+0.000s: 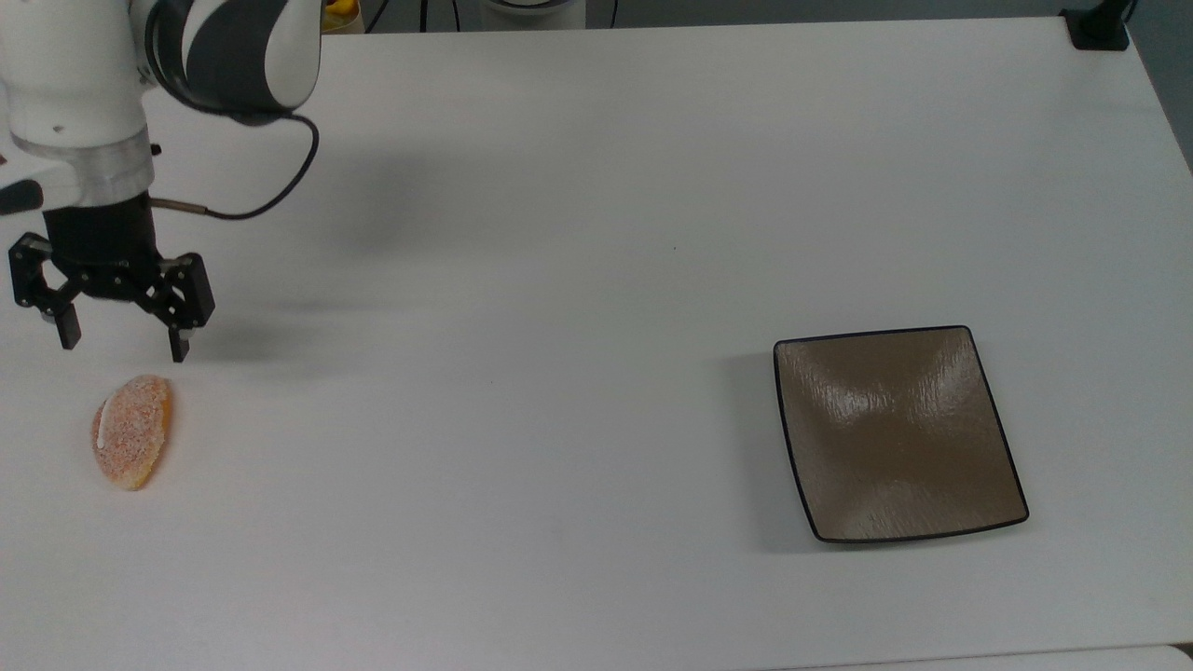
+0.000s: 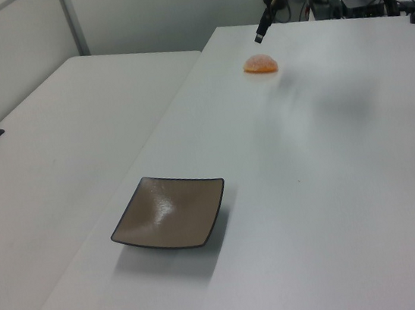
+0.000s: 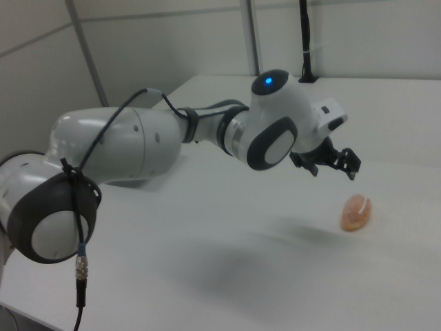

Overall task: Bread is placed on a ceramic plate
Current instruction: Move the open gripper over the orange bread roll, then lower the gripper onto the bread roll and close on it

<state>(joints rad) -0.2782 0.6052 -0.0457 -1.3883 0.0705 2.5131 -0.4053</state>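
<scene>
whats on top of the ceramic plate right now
Nothing. The ceramic plate lies bare on the white table, its whole brown surface open to view. The bread sits far off at the top view's left, just below the open end effector.

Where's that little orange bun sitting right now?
The bread lies on the white table at the top view's far left, just below the open hand and far from the ceramic plate.

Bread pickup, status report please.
Pincer open, hovering above bread, no contact. Ceramic plate bare, far across table. Nothing between them.
</scene>
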